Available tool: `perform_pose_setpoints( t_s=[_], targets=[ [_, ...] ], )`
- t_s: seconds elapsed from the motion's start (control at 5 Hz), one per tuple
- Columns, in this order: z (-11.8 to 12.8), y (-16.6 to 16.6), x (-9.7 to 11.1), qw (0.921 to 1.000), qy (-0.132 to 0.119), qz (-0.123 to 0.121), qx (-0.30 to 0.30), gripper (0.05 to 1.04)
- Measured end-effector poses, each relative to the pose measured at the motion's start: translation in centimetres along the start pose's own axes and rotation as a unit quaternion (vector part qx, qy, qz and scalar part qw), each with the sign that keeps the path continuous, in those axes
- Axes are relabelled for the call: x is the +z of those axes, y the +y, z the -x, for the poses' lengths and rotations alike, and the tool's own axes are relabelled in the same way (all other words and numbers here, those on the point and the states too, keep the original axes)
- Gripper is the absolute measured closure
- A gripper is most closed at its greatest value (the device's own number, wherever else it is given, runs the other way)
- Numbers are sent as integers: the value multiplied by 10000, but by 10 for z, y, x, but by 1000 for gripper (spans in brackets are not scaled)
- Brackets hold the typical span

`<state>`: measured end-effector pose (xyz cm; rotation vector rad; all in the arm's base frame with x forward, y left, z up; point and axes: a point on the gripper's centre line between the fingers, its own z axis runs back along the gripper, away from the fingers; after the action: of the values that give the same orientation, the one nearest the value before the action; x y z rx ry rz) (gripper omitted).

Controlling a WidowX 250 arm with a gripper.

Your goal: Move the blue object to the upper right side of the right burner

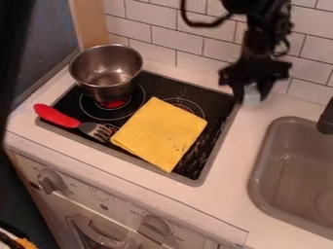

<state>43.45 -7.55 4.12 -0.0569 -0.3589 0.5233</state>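
Note:
The black gripper (251, 98) hangs at the upper right, over the counter strip just past the stove's back right corner. A small pale blue object (251, 92) is held between its fingers, and the gripper is shut on it. Part of the right burner (191, 103) shows as a thin ring on the black stovetop. A folded yellow cloth covers the rest of that ring. The blue object is to the right of this burner and farther back.
The yellow cloth (161, 133) lies across the stove's middle and right. A metal pot (107, 87) stands on the back left burner. A red-handled fork (58, 115) lies along the left front. The grey sink (263, 168) is at the right, with tiled wall behind.

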Motion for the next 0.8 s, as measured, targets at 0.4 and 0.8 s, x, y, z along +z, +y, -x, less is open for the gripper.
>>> perform_pose_setpoints(
  t_s=[0.4,0.8],
  targets=[
    [-24,24,41,9987,-377,48,353,574],
    [-24,64,34,9972,-272,-233,653,574]
  ],
)
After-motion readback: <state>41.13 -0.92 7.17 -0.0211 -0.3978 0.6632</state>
